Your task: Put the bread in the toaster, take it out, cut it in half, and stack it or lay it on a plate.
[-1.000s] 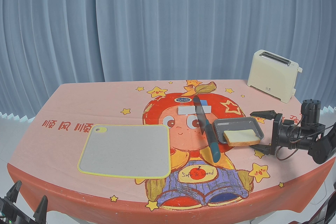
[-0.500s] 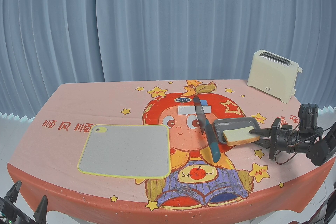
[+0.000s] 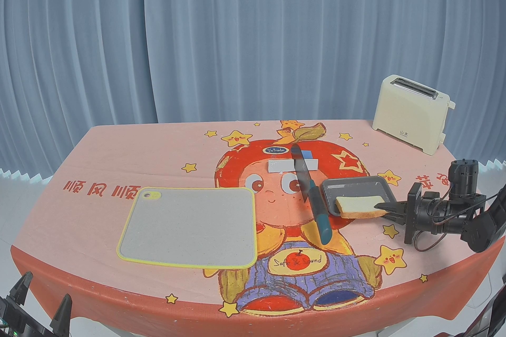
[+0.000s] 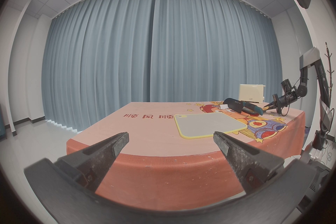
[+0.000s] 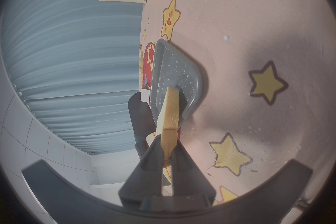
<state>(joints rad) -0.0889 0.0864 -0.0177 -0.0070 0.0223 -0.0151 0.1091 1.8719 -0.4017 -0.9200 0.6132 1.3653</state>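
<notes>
A slice of bread (image 3: 360, 206) lies at the front of a grey tray (image 3: 356, 185) on the table's right side. My right gripper (image 3: 386, 207) is shut on the slice's right edge, seen edge-on in the right wrist view as bread (image 5: 170, 112) pinched between the fingers (image 5: 154, 154) over the tray (image 5: 182, 70). The cream toaster (image 3: 412, 113) stands at the far right corner, its slots facing up. A teal-handled knife (image 3: 312, 194) lies left of the tray. My left gripper (image 4: 171, 147) hangs open off the table's near left corner.
A grey cutting board (image 3: 191, 226) with a yellow rim lies at the front left of the table. A small white and blue block (image 3: 293, 164) sits under the knife blade. The tablecloth's left and back areas are bare. Curtains hang behind.
The right gripper, open beside the tray one second ago, has moved in towards the tray and shut on the bread's right edge. The left arm has not moved.
</notes>
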